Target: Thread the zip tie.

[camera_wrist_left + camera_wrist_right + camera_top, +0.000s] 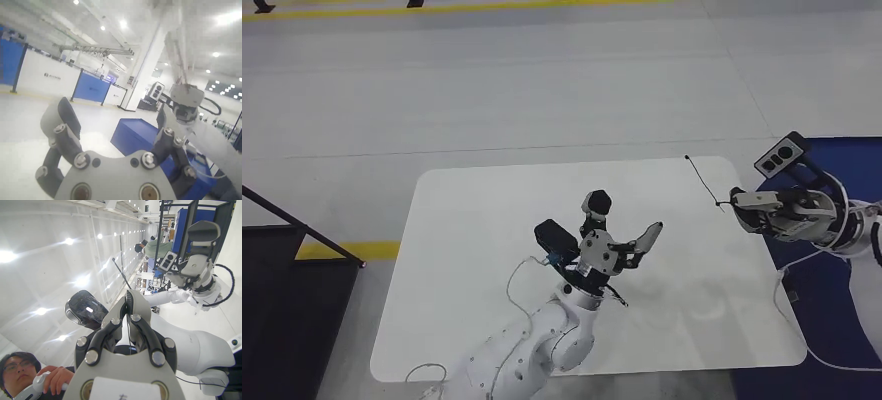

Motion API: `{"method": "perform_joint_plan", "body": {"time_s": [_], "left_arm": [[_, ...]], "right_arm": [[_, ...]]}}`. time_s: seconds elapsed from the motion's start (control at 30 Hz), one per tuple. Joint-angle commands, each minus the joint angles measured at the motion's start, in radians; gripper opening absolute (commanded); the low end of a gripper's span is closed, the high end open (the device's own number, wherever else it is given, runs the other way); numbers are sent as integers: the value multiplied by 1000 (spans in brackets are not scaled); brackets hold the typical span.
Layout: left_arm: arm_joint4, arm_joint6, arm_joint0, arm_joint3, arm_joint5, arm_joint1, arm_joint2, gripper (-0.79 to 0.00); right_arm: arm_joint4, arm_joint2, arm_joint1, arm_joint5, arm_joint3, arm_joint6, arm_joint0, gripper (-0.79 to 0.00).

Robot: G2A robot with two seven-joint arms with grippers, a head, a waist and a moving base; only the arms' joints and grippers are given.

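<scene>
Top view: the thin black plastic zip tie (pixel 702 180) pokes out a short way, a long strap crossing at its head, from the right gripper (pixel 732 201), whose jaws are pinched on one end. The left gripper (pixel 622 222) is wide open over the white table (pixel 472 300), well apart. Looks like threading is done, no loop yet

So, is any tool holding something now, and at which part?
The right tool pinches the zip tie on its strap, the head end sticking out free. The left tool is open, holding nothing.

Top camera overhead, facing down at table (pixel 472 230); both wrist cameras tilted up, sharing ceiling (pixel 56 237).
</scene>
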Motion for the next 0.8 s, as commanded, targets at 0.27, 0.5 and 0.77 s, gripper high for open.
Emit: {"method": "perform_joint_plan", "body": {"time_s": [0.27,0.5,0.77], "left_arm": [[27,-82,3,0,-27,3,10,0],[-110,-658,34,-174,-72,27,-54,0],[-308,-928,77,-298,-68,44,-131,0]], "right_arm": [[0,0,0,0,0,0,0,-785],[0,0,0,0,0,0,0,-785],[0,0,0,0,0,0,0,-785]]}}
